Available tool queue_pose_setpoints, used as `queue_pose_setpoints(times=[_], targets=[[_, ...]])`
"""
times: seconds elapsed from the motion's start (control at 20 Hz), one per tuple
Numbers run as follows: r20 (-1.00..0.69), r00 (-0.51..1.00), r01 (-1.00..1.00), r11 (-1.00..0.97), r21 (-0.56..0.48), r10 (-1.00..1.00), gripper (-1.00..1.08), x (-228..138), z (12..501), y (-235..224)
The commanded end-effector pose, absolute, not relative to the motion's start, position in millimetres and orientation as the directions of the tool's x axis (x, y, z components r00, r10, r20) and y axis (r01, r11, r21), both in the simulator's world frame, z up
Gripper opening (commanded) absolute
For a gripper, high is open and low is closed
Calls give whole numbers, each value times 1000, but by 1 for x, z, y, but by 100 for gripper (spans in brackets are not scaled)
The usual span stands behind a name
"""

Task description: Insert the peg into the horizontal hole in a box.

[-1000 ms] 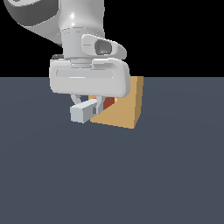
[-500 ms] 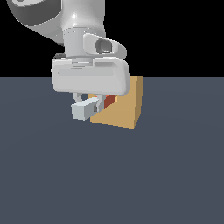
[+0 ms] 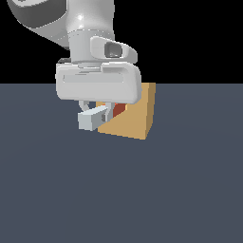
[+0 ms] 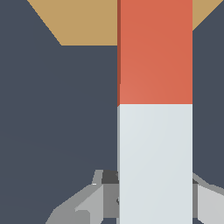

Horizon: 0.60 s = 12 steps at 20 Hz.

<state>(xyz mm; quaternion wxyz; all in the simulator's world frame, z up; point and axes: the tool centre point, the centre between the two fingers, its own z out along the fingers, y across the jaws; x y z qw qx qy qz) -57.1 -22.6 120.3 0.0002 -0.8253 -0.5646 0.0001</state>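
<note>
Shifted a little toward the exterior view's right since half a second ago — arm and peg [image 3: 95,117] both carried closer to the box [image 3: 137,116], orange-red part still about as much in view beside the gripper body. Held level, pale end jutting out at centre-left of the exterior frame, orange end pointing at the tan face just right of centre. Pinched on the peg's pale half: gripper [image 4: 155,192] with grey fingers [image 4: 105,194] pressed against both sides of the bar near the lower edge of the wrist frame. Orange half running up to the top edge of that frame, overlapping the tan box [image 4: 83,22] in the upper part — contact or entry there not discernible. Hole itself hidden behind gripper and peg in both views. Box resting on the dark grey floor [image 3: 190,190].
</note>
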Motion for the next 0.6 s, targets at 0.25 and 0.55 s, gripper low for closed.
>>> queue_pose_setpoints(times=[0.25, 0.55], targets=[[0, 362, 932, -362, 0, 932, -100, -52, 120, -10], [1, 362, 932, -362, 1, 932, -100, -39, 121, 29]])
